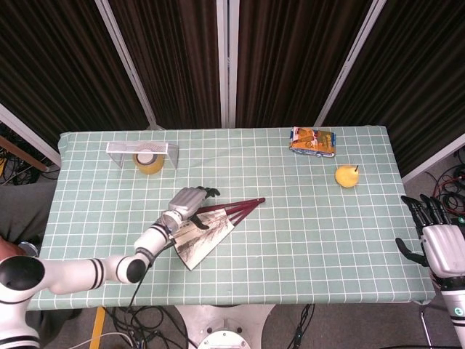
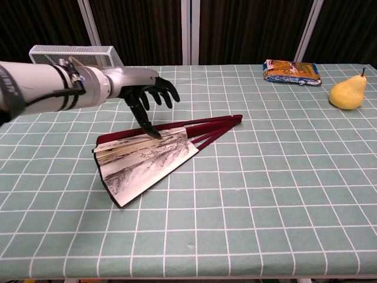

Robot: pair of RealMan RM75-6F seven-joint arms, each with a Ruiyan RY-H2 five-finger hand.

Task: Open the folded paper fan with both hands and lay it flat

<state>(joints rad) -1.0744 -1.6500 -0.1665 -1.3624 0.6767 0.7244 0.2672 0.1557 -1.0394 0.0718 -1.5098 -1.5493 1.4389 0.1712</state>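
Nearest the robot, at the table's (image 1: 327, 269) right front corner, the right hand (image 1: 437, 240) hangs just off the edge with its fingers spread and upright, holding nothing; only the head view shows it. Toward the front middle of the green checked cloth lies the fan (image 1: 207, 229) (image 2: 147, 159), partly spread: its paper leaf fans out toward the robot's left and front, while the dark red ribs gather to a pivot pointing to the right and farther back. The left hand (image 1: 190, 203) (image 2: 144, 88) reaches in from the left on its white and grey arm (image 2: 53, 88) and sits over the fan's upper guard stick. Its fingers are apart and curved down, and the thumb tip hovers a little above the top edge of the leaf, not touching it; nothing is gripped. Farther back on the right a yellow pear (image 1: 347, 176) (image 2: 346, 92) stands alone, and beyond it a snack packet (image 1: 313, 141) (image 2: 292, 72) lies flat near the far edge. At the far left a white wire basket (image 1: 142, 150) (image 2: 70, 56) lies on its side with a roll of tape (image 1: 148, 161) in its mouth, the roll hidden by the arm in the chest view. Dark curtains (image 1: 232, 65) hang behind the table.
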